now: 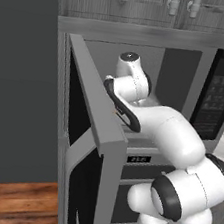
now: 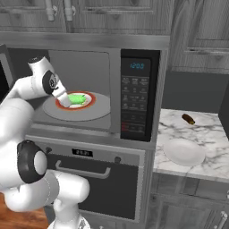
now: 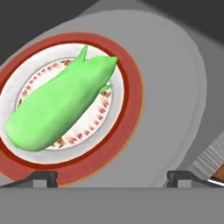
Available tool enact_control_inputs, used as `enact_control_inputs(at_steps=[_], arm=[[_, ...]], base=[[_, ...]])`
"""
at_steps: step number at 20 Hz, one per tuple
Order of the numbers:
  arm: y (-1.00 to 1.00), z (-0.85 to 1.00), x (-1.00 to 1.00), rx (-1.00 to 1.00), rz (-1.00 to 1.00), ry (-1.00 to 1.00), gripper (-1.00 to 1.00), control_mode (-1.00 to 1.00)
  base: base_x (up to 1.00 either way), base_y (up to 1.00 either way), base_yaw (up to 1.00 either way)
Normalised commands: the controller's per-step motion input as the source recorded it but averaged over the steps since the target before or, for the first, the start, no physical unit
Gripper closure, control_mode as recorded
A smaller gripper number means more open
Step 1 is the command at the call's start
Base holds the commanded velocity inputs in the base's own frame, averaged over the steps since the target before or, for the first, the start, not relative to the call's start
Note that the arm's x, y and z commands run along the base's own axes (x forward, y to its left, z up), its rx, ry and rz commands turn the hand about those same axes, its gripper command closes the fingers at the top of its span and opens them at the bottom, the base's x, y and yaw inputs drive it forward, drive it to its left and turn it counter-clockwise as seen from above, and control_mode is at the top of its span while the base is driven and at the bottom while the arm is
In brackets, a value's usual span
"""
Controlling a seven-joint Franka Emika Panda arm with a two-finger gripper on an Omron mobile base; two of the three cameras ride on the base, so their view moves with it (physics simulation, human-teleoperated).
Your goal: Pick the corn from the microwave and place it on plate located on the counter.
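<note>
The microwave (image 2: 134,96) stands with its grey door (image 1: 91,111) swung wide to the left. On its round turntable (image 2: 96,112) sits a small red-rimmed plate (image 3: 131,100), and the bright green corn (image 3: 61,105) lies across it, also seen as the corn (image 2: 78,98) in the right base view. My gripper (image 3: 113,177) hangs just above the small plate's near edge, open, with its fingertips (image 3: 43,177) wide apart and touching nothing. From the right base view, the gripper (image 2: 65,101) is at the corn's left end. The pale round plate (image 2: 184,152) rests on the marbled counter (image 2: 214,134), right of the microwave.
A small brown object (image 2: 188,119) lies on the counter behind the pale plate. The microwave's keypad panel (image 2: 135,100) separates the cavity from the counter. An oven front with a handle (image 2: 82,171) sits below the microwave. Cabinets hang overhead.
</note>
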Motion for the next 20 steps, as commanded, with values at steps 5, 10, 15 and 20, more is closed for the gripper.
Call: enact_control_inputs(at_steps=[5,10,15,20], arm=[[0.11,0.0,0.28,0.0,-0.1,0.0,-1.0,-1.0],[0.0,0.0,0.47,0.0,-0.07,0.0,-1.0,-1.0],[0.0,0.0,0.48,0.0,-0.04,0.0,-1.0,-1.0],[0.0,-0.09,0.3,0.0,-0.01,0.0,-1.0,-1.0]], base=[[0.0,0.0,0.0],[0.0,0.0,0.0],[0.0,0.0,0.0],[0.0,0.0,0.0]])
